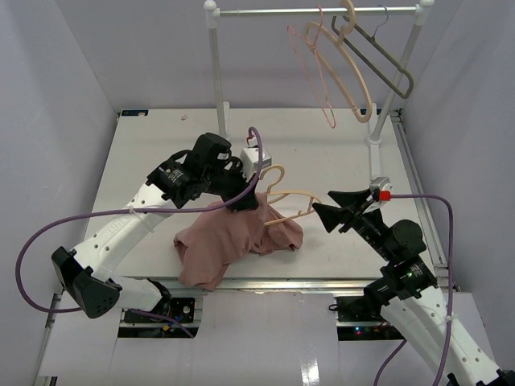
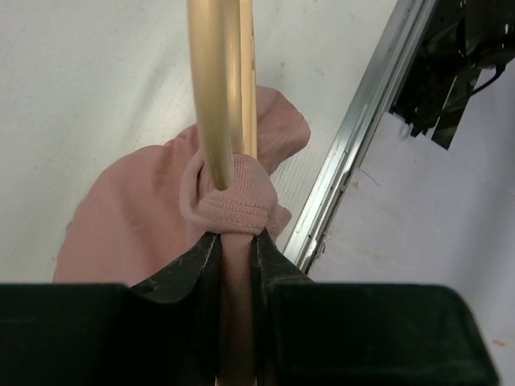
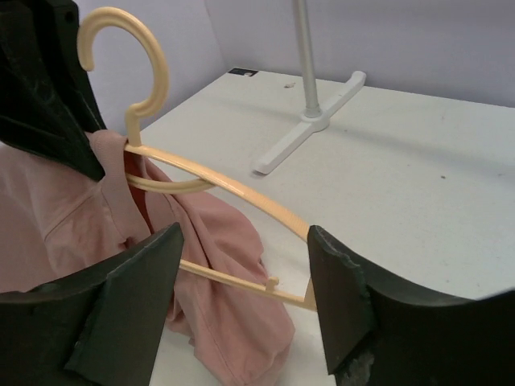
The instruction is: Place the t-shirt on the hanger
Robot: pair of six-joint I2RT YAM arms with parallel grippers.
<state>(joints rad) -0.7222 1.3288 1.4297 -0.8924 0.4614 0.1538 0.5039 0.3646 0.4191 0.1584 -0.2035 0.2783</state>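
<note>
**Four hangers, one t-shirt, two arms**

Four hangers are showing in all. One pale beige hanger [image 3: 241, 190] is held up above the middle of the one table [image 1: 161, 153]. Three are hanging on the far right: one pink wire hanger [image 1: 327, 121], one second beige hanger [image 1: 364, 115] and one grey hanger [image 1: 405, 90]. One t-shirt [image 1: 225, 237] is held up by the left gripper. Two arms are reaching in, the left arm [image 1: 121, 233] and the right arm [image 1: 402, 241], carrying one left gripper [image 2: 233, 241] and one right gripper [image 3: 245, 237]. Two purple cables are trailing, a left cable [image 1: 22, 261] and a right cable [image 1: 451, 249]. One rail [image 1: 314, 11] is resting on two posts, a left post [image 1: 216, 64] and a right post [image 1: 385, 112]
</note>
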